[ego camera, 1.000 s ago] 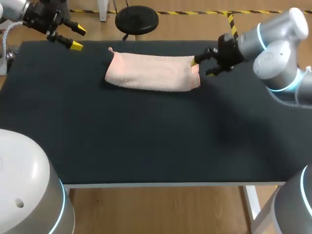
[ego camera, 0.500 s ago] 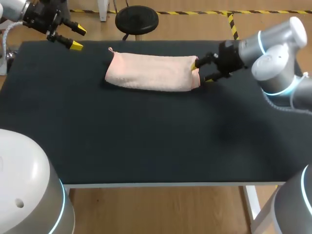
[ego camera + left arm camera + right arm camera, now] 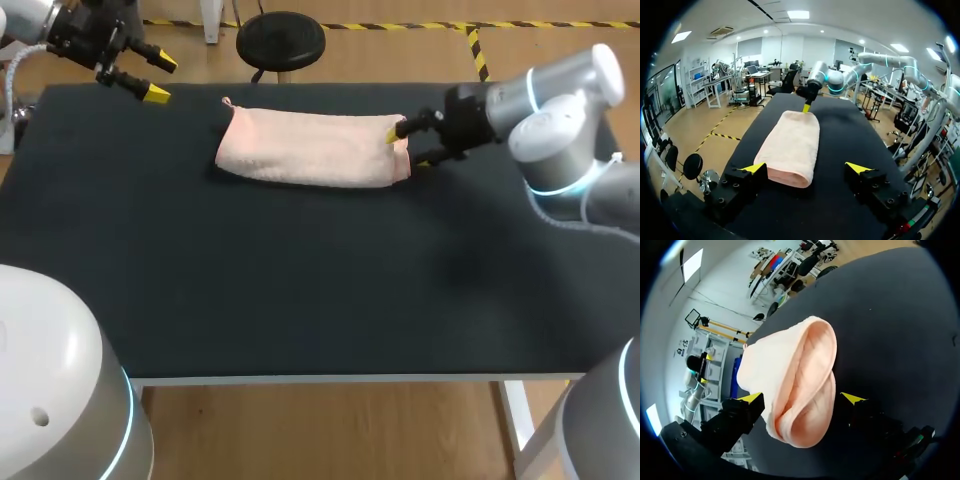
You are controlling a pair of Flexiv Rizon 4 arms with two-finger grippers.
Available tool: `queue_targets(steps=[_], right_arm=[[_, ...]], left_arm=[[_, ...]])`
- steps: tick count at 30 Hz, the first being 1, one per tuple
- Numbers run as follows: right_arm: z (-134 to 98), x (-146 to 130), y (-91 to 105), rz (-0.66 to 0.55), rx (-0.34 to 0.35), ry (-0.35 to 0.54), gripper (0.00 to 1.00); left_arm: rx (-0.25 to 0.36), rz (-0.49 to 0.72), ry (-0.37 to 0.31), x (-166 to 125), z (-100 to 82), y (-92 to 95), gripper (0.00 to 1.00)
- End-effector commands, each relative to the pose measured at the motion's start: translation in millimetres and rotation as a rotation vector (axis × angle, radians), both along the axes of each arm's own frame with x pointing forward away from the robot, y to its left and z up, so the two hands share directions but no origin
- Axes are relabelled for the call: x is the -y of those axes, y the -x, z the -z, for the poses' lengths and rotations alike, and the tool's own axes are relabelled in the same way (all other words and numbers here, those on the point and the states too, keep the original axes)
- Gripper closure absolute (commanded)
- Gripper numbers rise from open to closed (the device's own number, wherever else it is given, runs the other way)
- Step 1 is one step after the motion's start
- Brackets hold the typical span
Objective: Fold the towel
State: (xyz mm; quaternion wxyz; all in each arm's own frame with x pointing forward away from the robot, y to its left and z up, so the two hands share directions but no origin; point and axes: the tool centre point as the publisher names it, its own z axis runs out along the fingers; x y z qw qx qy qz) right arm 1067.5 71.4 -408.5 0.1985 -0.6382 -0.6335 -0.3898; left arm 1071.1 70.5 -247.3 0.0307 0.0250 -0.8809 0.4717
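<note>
A pink towel (image 3: 312, 148) is seen folded into a long, thick band on the black table (image 3: 300, 290). It lies close to the far edge, about midway along it, with its length parallel to that edge.

The right pincer (image 3: 409, 147) is placed at the towel's right end with its fingers spread wide, and the end of the towel is taken in between them. In the right wrist view the layered, open end of the fold is shown between the two yellow tips. One tip (image 3: 752, 397) is seen just against the cloth and the other (image 3: 852, 399) slightly apart from it, so the towel is not clamped. From the head view one tip is seen over the towel's upper surface at the right end, the other just beside its near right corner.

The left pincer (image 3: 160, 79) is held above the far left corner of the table, well apart from the towel. Its fingers are widely parted and nothing is held. In the left wrist view the towel is seen lengthwise ahead of it, with the right pincer at the far end.
</note>
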Motion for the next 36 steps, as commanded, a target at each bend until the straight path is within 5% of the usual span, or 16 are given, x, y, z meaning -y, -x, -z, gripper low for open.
queue_targets(steps=[1,33,35,36], right_arm=[[4.4,-2.7,-4.3,-0.009,-0.004,-0.004,0.0],[13.9,-38.0,-6.8,-0.009,-0.032,-0.072,0.0],[14.6,-38.4,-6.6,-0.006,-0.034,-0.072,0.51],[14.9,-39.0,-6.6,-0.004,-0.035,-0.072,0.55]], left_arm=[[0.0,0.004,0.002,-0.8,0.8,-1.0,0.0],[0.0,0.004,0.002,-0.8,0.8,-1.0,0.0],[0.0,0.004,0.002,-0.8,0.8,-1.0,0.0],[0.0,0.004,0.002,-0.8,0.8,-1.0,0.0]])
